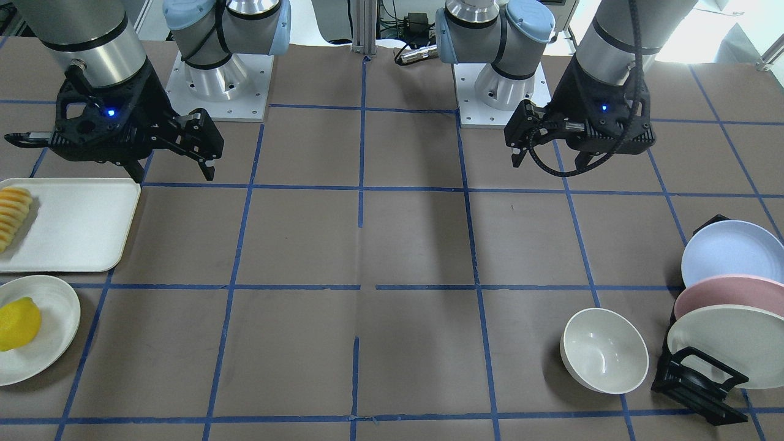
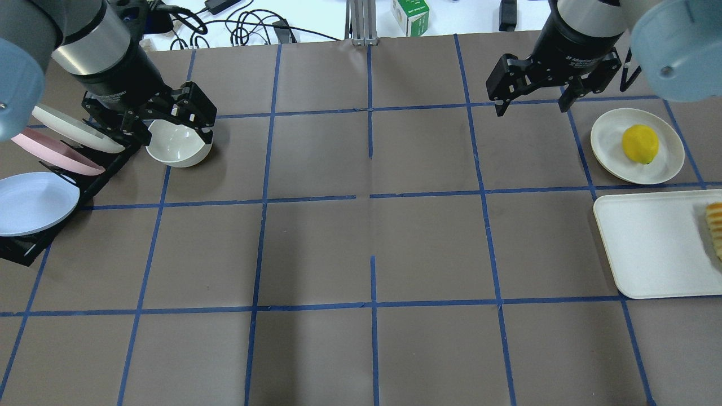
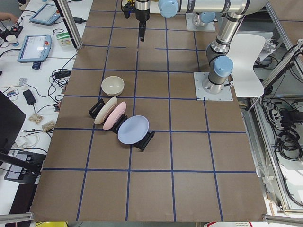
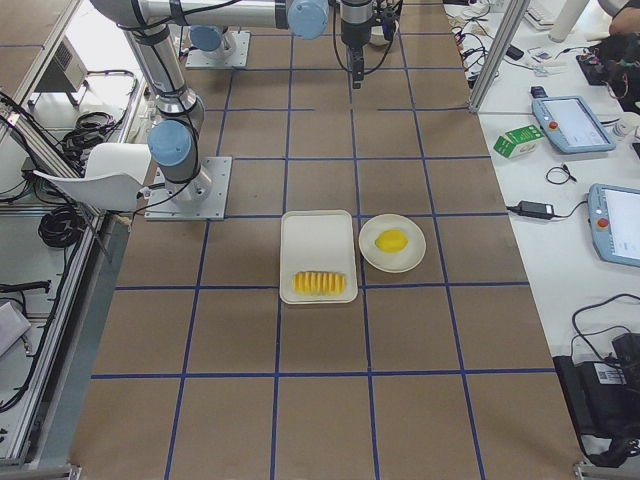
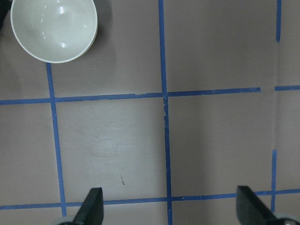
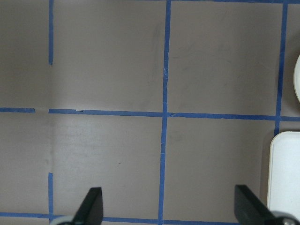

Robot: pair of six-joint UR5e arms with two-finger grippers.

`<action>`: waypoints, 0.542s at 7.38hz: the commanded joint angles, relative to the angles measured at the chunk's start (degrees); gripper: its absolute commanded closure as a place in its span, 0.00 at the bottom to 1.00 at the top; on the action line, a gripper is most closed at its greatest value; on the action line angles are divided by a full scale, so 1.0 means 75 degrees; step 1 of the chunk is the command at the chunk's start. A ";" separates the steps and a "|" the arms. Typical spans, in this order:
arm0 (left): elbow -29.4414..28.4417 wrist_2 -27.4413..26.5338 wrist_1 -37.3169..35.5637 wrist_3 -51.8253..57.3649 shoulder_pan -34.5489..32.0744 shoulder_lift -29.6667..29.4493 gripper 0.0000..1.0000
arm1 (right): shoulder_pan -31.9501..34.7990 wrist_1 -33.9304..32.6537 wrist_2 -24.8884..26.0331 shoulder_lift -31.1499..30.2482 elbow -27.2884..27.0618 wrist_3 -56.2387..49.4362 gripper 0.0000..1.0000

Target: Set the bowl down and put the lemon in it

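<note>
The off-white bowl [image 1: 605,358] stands upright and empty on the table beside the plate rack; it also shows in the overhead view [image 2: 179,148] and at the top left of the left wrist view [image 5: 54,29]. The yellow lemon [image 1: 18,323] lies on a shallow off-white plate [image 1: 58,343] at the other end of the table, as the overhead view [image 2: 640,144] also shows. My left gripper [image 1: 548,162] hangs open and empty high above the table, on the robot's side of the bowl. My right gripper [image 1: 173,174] hangs open and empty, above the table near the tray and apart from the lemon.
A black rack [image 1: 698,380] holds blue, pink and white plates next to the bowl. A white tray [image 1: 79,226] with a row of yellow-orange slices [image 1: 12,214] lies beside the lemon's plate. Blue tape lines grid the brown table.
</note>
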State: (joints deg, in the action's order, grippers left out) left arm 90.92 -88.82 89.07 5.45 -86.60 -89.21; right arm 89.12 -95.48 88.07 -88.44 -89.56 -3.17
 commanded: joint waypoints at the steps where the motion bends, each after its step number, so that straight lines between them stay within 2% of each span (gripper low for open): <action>1: 0.0006 -0.0052 0.0006 0.0000 -0.0007 0.0001 0.00 | 0.0000 0.0004 0.0011 -0.0009 -0.0001 -0.0011 0.00; 3: 0.0029 -0.0122 -0.0086 0.0035 0.0027 -0.0034 0.00 | -0.0058 0.0097 0.0023 0.0014 0.0011 -0.0047 0.00; 4: -0.0156 -0.0030 -0.0238 0.0047 0.0039 -0.0452 0.00 | -0.0105 0.0063 0.0046 0.0038 0.0127 -0.0047 0.00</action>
State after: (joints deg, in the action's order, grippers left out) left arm 90.68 -89.46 88.42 5.64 -86.47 -90.06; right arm 88.72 -95.02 88.27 -88.33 -89.28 -3.51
